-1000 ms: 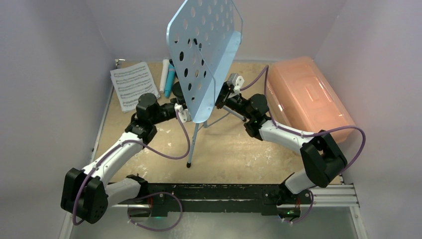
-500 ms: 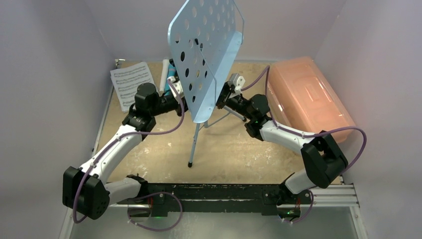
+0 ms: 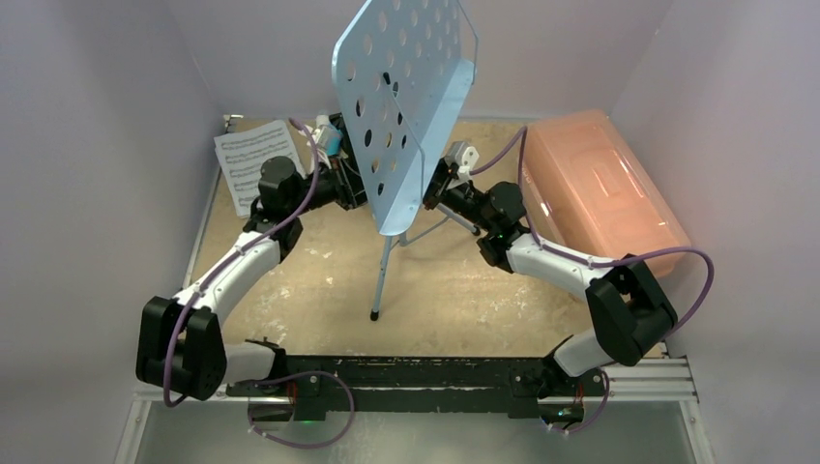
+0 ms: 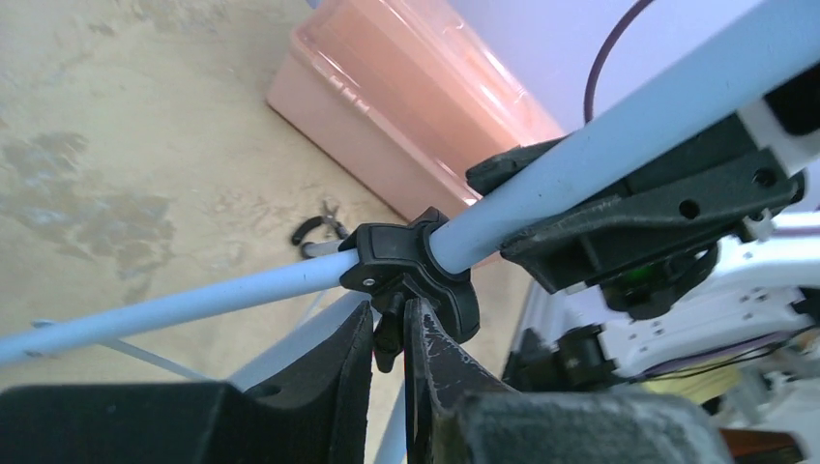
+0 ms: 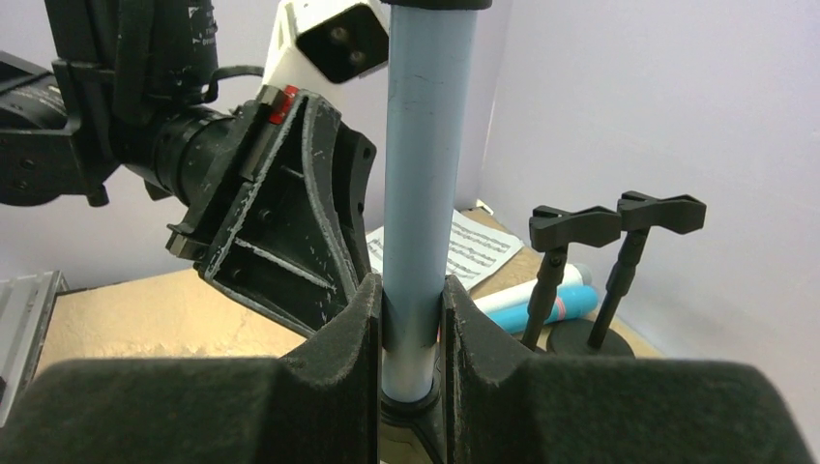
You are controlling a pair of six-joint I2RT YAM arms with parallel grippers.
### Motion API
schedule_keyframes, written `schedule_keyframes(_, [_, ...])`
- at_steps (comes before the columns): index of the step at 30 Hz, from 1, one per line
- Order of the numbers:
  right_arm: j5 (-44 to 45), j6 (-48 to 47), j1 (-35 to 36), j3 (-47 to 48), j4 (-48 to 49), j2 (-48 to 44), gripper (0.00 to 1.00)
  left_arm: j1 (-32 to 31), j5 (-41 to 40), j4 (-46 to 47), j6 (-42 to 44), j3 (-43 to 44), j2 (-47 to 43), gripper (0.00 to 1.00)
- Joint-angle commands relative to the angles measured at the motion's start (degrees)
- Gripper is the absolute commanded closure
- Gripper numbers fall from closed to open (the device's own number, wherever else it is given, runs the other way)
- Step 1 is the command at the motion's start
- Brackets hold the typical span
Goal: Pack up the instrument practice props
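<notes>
The light-blue perforated music rack (image 3: 406,97) stands on its tripod legs (image 3: 384,275) mid-table. My right gripper (image 5: 411,290) is shut on the rack's light-blue pole (image 5: 423,174); in the top view it (image 3: 435,191) sits behind the panel's right edge. My left gripper (image 4: 390,314) is shut on the small black knob (image 4: 388,340) of the pole's black collar (image 4: 411,266). In the top view it (image 3: 350,188) is half hidden by the panel. Two black mic holders (image 5: 572,271) stand at the back, and the white microphone (image 5: 522,295) and the blue microphone (image 5: 561,309) lie by them. The sheet music (image 3: 249,164) lies back left.
The pink translucent box (image 3: 600,188) lies along the right side and also shows in the left wrist view (image 4: 406,106). Small black-handled pliers (image 4: 317,227) lie on the table near it. Walls close in on the left, back and right.
My left arm has turned its gripper far round, almost on the spot. The rack has shifted slightly right. The right arm has barely moved.
</notes>
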Motion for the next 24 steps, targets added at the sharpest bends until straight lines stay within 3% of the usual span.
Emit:
schedule_keyframes(1, [-3.0, -3.0, 0.9, 0.0, 2.5, -2.3, 1.00, 3.4, -3.9, 5.1, -16.0, -4.5, 2.0, 0.85])
schedule_keyframes(6, [-3.1, -2.9, 0.9, -0.1, 2.6, -2.5, 1.00, 3.6, -3.4, 7.0, -25.7, -7.3, 5.0, 0.82])
schedule_keyframes(13, [-3.2, -2.9, 0.9, -0.2, 2.6, -2.9, 1.00, 4.4, -4.0, 15.5, -36.3, -14.4, 6.5, 0.72])
schedule_keyframes(24, [-3.4, -2.4, 0.9, -0.3, 3.1, -3.0, 1.00, 4.4, -9.4, 4.6, -30.1, -9.0, 2.8, 0.68])
